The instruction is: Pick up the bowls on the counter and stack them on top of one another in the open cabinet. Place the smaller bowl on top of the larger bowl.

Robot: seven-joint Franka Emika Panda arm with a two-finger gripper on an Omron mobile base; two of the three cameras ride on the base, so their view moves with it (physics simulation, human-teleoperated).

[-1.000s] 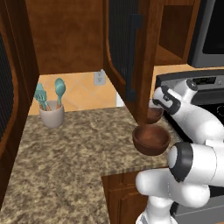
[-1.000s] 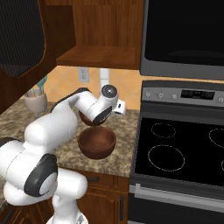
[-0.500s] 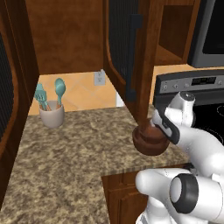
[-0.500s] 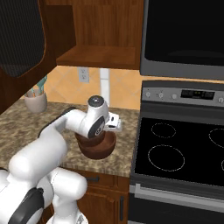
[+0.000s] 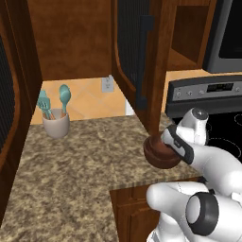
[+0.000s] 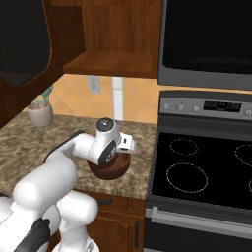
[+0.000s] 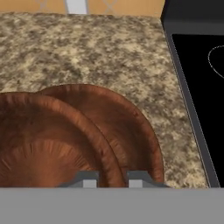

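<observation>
The larger bowl [image 5: 161, 155] sits on the tabletop [image 5: 80, 165] near its right edge, beside the stove [image 6: 202, 172], close to the front edge. The smaller bowl [image 7: 48, 144] overlaps it in the hand view, nearer the camera. The utensil cup [image 5: 56, 124] stands at the tabletop's back, toward the left. The open cabinet [image 5: 75, 38] hangs above, its door [image 5: 142, 61] swung out over the bowls.

There are no words or numbers that can be read here. The stove [image 6: 206, 172] has a small dark screen [image 6: 222, 106] on its back panel, but the marks on it are too tiny and blurry to make out. Nothing else has any readable writing, label or sign on it.
</observation>
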